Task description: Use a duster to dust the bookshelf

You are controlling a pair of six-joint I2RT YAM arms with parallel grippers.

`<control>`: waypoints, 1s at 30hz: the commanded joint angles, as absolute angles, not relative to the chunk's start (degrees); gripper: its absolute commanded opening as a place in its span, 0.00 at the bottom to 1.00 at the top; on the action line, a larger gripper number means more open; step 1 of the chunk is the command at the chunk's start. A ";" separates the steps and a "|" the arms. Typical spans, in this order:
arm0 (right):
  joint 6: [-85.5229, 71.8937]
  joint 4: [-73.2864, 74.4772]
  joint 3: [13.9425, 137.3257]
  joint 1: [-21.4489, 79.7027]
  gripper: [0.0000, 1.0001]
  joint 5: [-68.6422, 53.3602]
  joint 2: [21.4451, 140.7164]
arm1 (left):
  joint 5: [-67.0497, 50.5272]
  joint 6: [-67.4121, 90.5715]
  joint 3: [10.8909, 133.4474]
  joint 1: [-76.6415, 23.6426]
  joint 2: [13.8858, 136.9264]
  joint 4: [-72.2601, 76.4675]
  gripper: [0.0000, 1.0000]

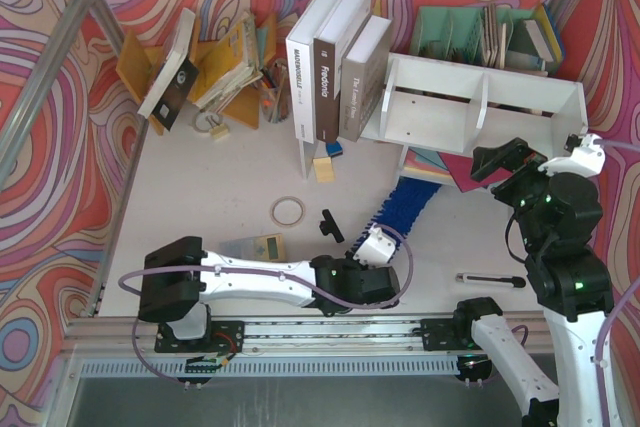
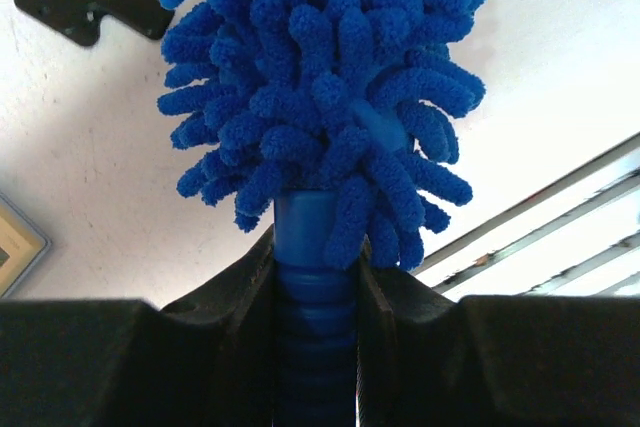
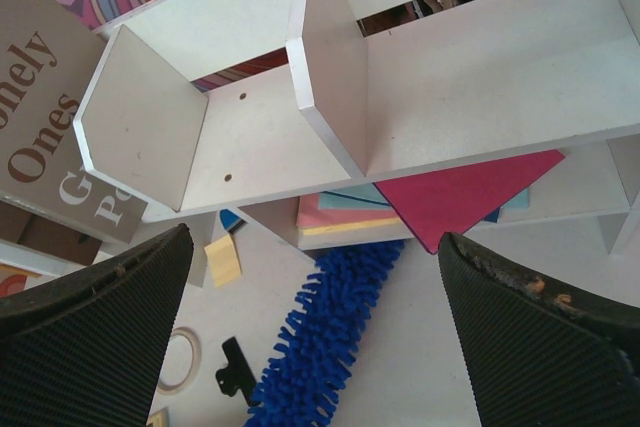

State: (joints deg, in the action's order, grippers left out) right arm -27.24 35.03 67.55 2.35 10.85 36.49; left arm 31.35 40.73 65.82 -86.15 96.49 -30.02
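Note:
The white bookshelf (image 1: pixel 470 107) stands on legs at the back right, with two compartments split by a divider. It fills the top of the right wrist view (image 3: pixel 250 147). The blue fluffy duster (image 1: pixel 405 209) is held by its handle above the table, its tip under the shelf's front edge. My left gripper (image 1: pixel 375 244) is shut on the duster's ribbed blue handle (image 2: pixel 315 287), with the fluffy head (image 2: pixel 320 77) just ahead of the jaws. My right gripper (image 1: pixel 505 159) hangs open and empty in front of the shelf, above the duster (image 3: pixel 320 347). Its ribbed pads (image 3: pixel 90 337) stand wide apart.
Upright books (image 1: pixel 330 67) lean at the shelf's left end. A green organiser (image 1: pixel 480 32) stands behind it and a yellow rack (image 1: pixel 215 62) at back left. Coloured sheets (image 1: pixel 440 167) lie under the shelf. A black clip (image 1: pixel 330 225), tape ring (image 1: pixel 288 211), pen (image 1: pixel 490 280) and small device (image 1: pixel 255 246) lie on the table.

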 commanded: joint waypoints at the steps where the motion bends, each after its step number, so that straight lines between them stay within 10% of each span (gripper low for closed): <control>1: -26.52 34.07 68.57 2.44 0.99 10.47 37.14 | 35.25 37.01 70.92 -86.73 93.19 -30.04 0.00; 30: -26.79 34.19 67.46 2.46 0.99 10.35 36.56 | 31.63 32.72 76.60 -86.63 96.83 -29.33 0.00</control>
State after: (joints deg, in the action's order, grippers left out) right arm -27.24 35.03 67.53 2.35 10.59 36.97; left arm 30.00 36.77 70.87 -85.34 97.38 -30.39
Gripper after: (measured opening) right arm 0.988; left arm 0.343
